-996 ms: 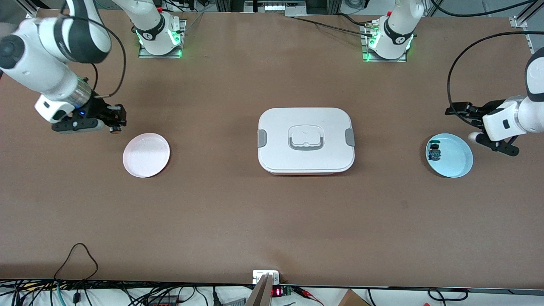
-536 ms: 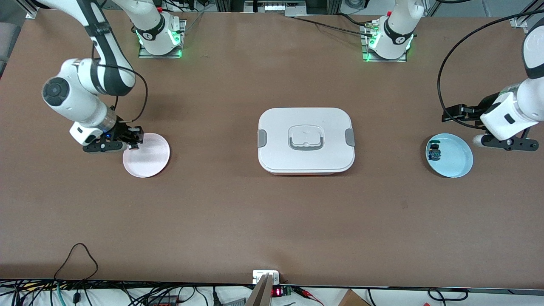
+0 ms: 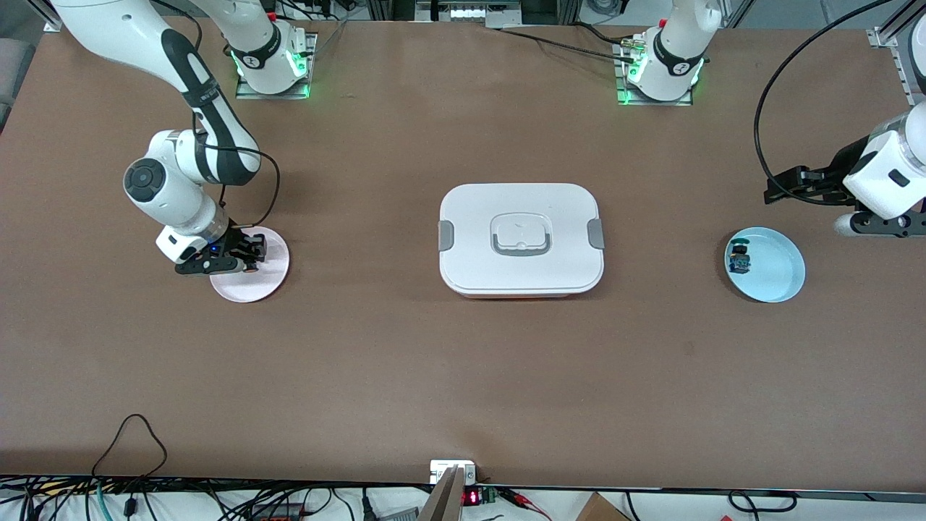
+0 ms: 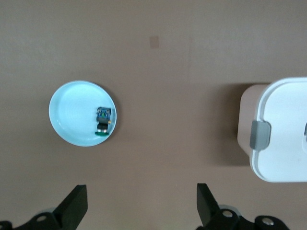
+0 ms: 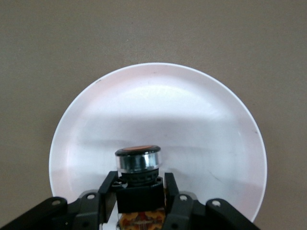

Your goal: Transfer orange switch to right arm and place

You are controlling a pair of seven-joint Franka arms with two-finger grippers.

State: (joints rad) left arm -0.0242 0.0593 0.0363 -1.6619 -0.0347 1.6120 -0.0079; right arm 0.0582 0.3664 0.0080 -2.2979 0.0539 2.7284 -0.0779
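Note:
The orange switch [image 5: 137, 165], a black body with a silver collar and an orange top, sits between the fingers of my right gripper [image 5: 139, 191], which is shut on it. The right gripper [image 3: 246, 259] hangs low over the pale pink plate [image 3: 266, 281], above the plate's middle. In the right wrist view the pink plate [image 5: 158, 105] fills the space under the switch. My left gripper [image 4: 141, 205] is open and holds nothing. The left gripper [image 3: 882, 223] waits in the air over bare table beside the light blue plate [image 3: 781, 278].
A tiny blue-green-black component [image 3: 739, 259] lies in the light blue plate [image 4: 72, 112]. A white lidded box [image 3: 521, 239] with grey latches stands mid-table. Cables run along the table edge nearest the front camera.
My right gripper has carried the switch from over bare table onto the pink plate and come lower. The left gripper has risen higher.

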